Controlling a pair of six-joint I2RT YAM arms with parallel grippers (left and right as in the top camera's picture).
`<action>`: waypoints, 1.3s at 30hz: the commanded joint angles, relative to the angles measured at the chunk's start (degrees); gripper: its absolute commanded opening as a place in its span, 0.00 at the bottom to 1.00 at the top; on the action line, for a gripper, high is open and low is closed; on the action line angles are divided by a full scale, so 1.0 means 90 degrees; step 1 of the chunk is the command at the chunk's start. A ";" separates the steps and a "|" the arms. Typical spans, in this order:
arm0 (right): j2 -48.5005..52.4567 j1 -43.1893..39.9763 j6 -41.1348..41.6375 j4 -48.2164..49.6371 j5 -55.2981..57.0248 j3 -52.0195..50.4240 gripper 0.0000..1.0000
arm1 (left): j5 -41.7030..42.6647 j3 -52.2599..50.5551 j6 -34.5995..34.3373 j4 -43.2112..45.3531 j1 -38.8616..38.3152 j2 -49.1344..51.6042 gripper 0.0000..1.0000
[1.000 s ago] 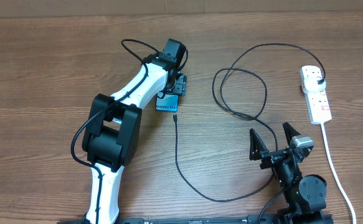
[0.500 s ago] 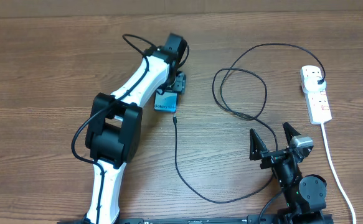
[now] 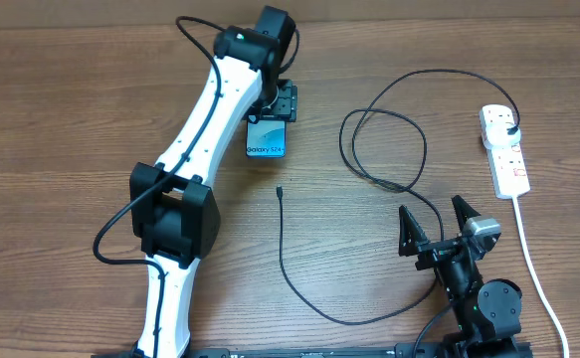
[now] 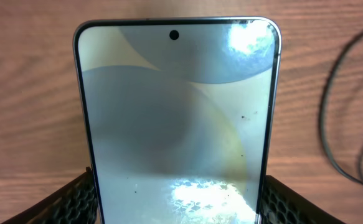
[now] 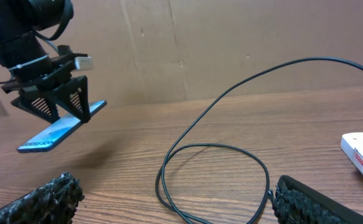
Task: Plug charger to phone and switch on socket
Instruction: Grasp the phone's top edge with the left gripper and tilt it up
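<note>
The wooden table point(image 3: 71, 119) fills the overhead view, and a brown cardboard wall point(image 5: 231, 43) stands behind it in the right wrist view.

The white left arm point(image 3: 205, 119) reaches from the near edge to the far middle of the table. Its left gripper point(image 3: 282, 102) pinches the middle of the phone point(image 3: 267, 137) between its fingers point(image 4: 69, 199).

The black right arm point(image 3: 469, 288) sits at the near right. Its right gripper point(image 3: 436, 227) is spread wide and holds nothing.

The charger point(image 3: 384, 149) lies across the middle and right of the table. From its tip it runs near, curves right, loops, then arcs far and right to the socket point(image 3: 508, 169).

The socket is a white strip at the far right, its long axis near to far. It has small red marks, too small to read. A white plug point(image 3: 509, 127) sits in its far end, and a thick white cord point(image 3: 538, 268) leaves its near end.

The phone's long axis runs near to far. It is off the table and tilted, near end lower. Dark writing at that end starts "Galaxy"; the rest is too small to be sure of. The left wrist view shows a round camera hole point(image 4: 174, 35) at the far end.

The connector tip point(image 3: 281, 190) lies on the table just near of the phone, apart from it, pointing far.
</note>
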 commanded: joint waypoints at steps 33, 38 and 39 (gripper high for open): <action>-0.0058 -0.0017 0.0027 0.0039 0.0080 -0.0068 1.00 | 0.3587 0.0187 -0.2249 -0.1987 0.0277 -0.0085 0.04; -0.0058 -0.0017 0.0027 0.0039 0.0080 -0.0068 1.00 | 0.4282 0.0187 -0.2144 -0.1989 0.0600 -0.0085 0.04; -0.0058 -0.0017 0.0027 0.0041 0.0080 -0.0068 1.00 | 0.4418 0.0187 -0.2108 -0.1989 0.0658 -0.0085 0.04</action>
